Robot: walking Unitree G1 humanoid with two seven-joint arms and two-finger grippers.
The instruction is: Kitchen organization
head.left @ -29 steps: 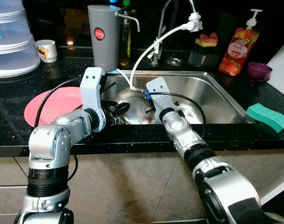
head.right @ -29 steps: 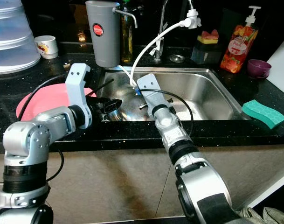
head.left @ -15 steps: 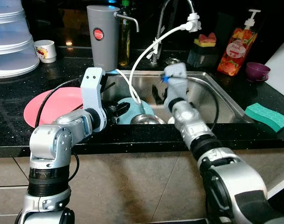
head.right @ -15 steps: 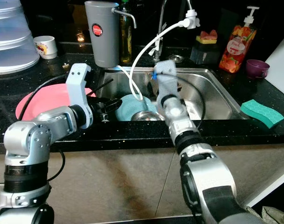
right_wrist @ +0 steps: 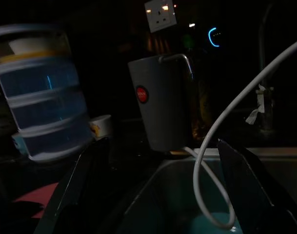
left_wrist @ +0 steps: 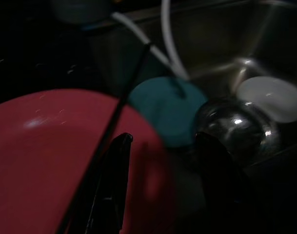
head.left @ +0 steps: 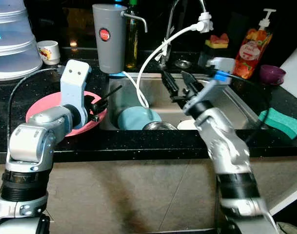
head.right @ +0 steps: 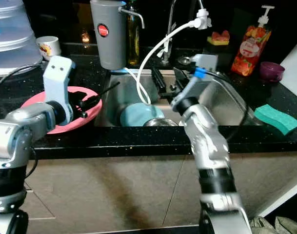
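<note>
Now pink plate [head.left: 50, 109] flat on counter [head.left: 21, 141].

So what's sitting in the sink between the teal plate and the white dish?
A steel bowl lies between the teal plate and the white dish, seen in the left eye view and left wrist view.

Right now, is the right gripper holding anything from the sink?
No, the right gripper hangs above the sink with its two black fingers spread and nothing between them, while the teal plate lies below.
</note>
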